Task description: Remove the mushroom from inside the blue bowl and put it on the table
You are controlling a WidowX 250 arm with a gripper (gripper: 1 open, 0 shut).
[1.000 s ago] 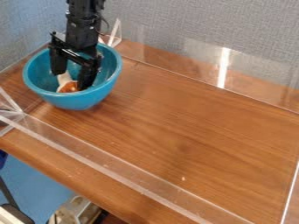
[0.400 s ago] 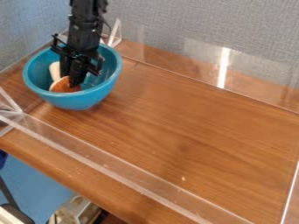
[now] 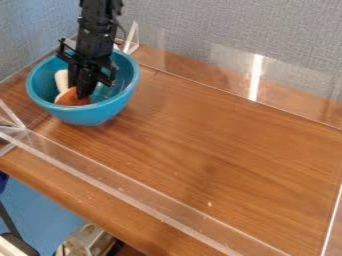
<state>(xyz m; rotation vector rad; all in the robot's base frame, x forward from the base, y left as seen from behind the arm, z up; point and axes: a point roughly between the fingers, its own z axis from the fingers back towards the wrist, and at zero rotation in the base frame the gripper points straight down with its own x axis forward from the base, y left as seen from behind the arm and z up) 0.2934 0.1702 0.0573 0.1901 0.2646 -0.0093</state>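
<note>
The blue bowl point(image 3: 83, 104) sits at the far left corner of the table point(image 3: 214, 150). Inside it lies the mushroom point(image 3: 68, 97), its orange-brown cap showing just left of the fingers. My black gripper point(image 3: 87, 90) reaches steeply down into the bowl, and its fingers are drawn together around the mushroom. The exact contact points are hidden behind the fingers.
Low clear acrylic walls point(image 3: 254, 75) edge the tabletop on all sides. A grey fabric backdrop stands behind the bowl. Brown wood-grain surface stretches to the right and front of the bowl.
The fingers, spread wide a second ago, have closed in on the mushroom inside the bowl. The arm itself has stayed where it was.
</note>
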